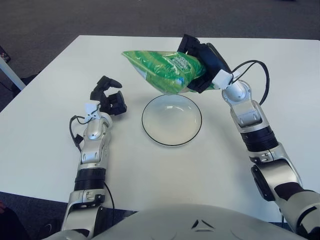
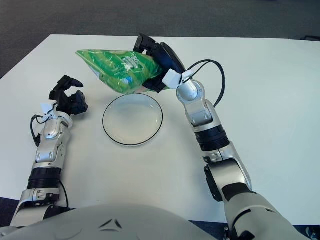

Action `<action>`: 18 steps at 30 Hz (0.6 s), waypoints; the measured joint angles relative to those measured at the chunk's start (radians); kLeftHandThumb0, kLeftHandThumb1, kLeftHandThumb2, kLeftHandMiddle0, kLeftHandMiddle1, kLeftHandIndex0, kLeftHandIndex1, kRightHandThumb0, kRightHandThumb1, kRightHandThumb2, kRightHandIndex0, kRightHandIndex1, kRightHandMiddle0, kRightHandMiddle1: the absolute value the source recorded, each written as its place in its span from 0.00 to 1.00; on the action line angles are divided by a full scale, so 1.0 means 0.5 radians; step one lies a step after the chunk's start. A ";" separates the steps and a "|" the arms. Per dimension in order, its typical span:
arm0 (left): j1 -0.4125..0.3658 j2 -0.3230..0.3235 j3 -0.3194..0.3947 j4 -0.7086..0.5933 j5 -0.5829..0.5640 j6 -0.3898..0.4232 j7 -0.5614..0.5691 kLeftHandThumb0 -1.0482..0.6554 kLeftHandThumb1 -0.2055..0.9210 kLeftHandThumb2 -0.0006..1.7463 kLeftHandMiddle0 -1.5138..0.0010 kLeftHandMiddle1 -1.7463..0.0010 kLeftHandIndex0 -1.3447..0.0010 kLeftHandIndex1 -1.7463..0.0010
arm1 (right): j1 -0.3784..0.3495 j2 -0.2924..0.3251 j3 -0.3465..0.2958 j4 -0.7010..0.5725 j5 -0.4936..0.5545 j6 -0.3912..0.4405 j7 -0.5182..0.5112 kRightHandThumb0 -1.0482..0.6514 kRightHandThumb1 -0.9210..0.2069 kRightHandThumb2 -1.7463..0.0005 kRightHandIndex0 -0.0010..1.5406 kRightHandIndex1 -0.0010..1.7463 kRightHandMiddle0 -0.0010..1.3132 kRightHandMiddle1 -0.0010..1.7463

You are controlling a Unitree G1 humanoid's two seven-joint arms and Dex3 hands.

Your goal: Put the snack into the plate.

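A green snack bag hangs tipped on its side, just above the far rim of the plate. My right hand is shut on the bag's right end, behind and to the right of the plate. The plate is white with a dark rim and holds nothing. In the right eye view the same bag stretches leftward from my right hand over the plate. My left hand shows to the left of the plate, fingers loosely curled and holding nothing.
The white table spans the view, with its far edge behind the bag and dark carpet beyond. A black cable loops off my right wrist.
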 measured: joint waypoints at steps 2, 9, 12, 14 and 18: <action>0.000 0.000 -0.001 0.000 0.005 0.000 0.001 0.32 0.43 0.78 0.10 0.00 0.52 0.00 | 0.000 -0.008 0.001 0.028 -0.050 -0.063 -0.030 0.62 0.90 0.00 0.62 0.94 0.53 1.00; 0.000 0.000 -0.004 0.001 0.022 0.000 0.004 0.32 0.43 0.78 0.10 0.00 0.52 0.00 | -0.016 -0.047 0.047 0.269 -0.253 -0.528 -0.227 0.62 0.90 0.00 0.61 0.95 0.53 1.00; -0.001 0.000 -0.006 0.002 0.027 0.000 0.009 0.32 0.43 0.78 0.09 0.00 0.52 0.00 | -0.033 -0.069 0.072 0.386 -0.331 -0.732 -0.295 0.62 0.89 0.00 0.61 0.96 0.53 1.00; -0.001 0.000 -0.006 0.002 0.031 -0.001 0.016 0.32 0.43 0.78 0.09 0.00 0.52 0.00 | -0.051 -0.082 0.080 0.452 -0.378 -0.835 -0.328 0.62 0.89 0.00 0.60 0.96 0.52 1.00; -0.002 0.000 -0.006 0.003 0.028 -0.007 0.019 0.32 0.43 0.79 0.10 0.00 0.52 0.00 | -0.092 -0.111 0.085 0.522 -0.456 -0.926 -0.355 0.62 0.88 0.00 0.59 0.98 0.52 1.00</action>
